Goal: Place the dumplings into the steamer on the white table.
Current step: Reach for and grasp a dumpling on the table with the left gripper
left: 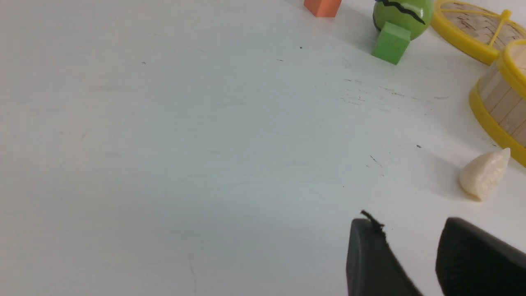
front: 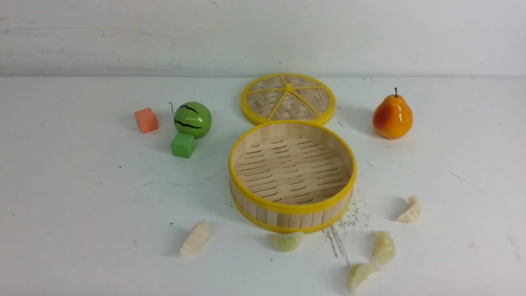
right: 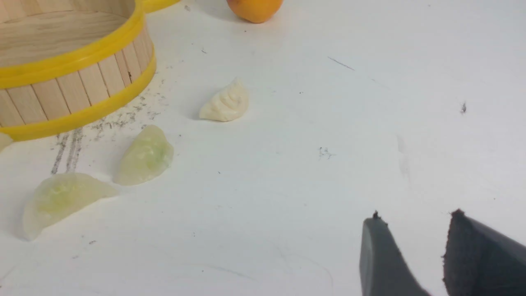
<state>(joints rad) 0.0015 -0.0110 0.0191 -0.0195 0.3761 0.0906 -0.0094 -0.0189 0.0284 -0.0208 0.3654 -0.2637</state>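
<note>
1. Because only the wrist views show the grippers, you read them there: the left gripper (left: 407,222) has its two dark fingers spread, with bare white table (front: 82,185) between them and nothing pinched.
2. The right gripper (right: 416,216) is the same: fingers apart, holding nothing, above the table.
3. You find the steamer (front: 291,207) upright near the middle of the table, with its slatted floor open to the camera.
4. All five dumplings lie on the table outside the steamer, on the side nearer to the robot:
   - the cream dumpling (front: 195,237) is to the left of the steamer's front and apart from it, and the left wrist view shows it away from the left fingers;
   - the greenish dumpling (front: 285,241) lies just at the front wall of the steamer; whether it touches I cannot tell;
   - the pale green dumpling (front: 384,247) and the nearest dumpling (front: 361,274) lie close together to the right of the front, beside dark scratch marks;
   - the white pleated dumpling (front: 409,210) lies farther right, apart from the steamer.
5. Behind the steamer you see the woven lid (front: 287,98) lying flat, its edge against the back rim of the steamer.
6. On the left stand an orange cube (front: 146,120), a toy watermelon (front: 192,119) and a green cube (front: 183,144) – the green cube is just in front of the watermelon.
7. On the right, well apart from the rest, stands an orange pear (front: 392,117).
</note>
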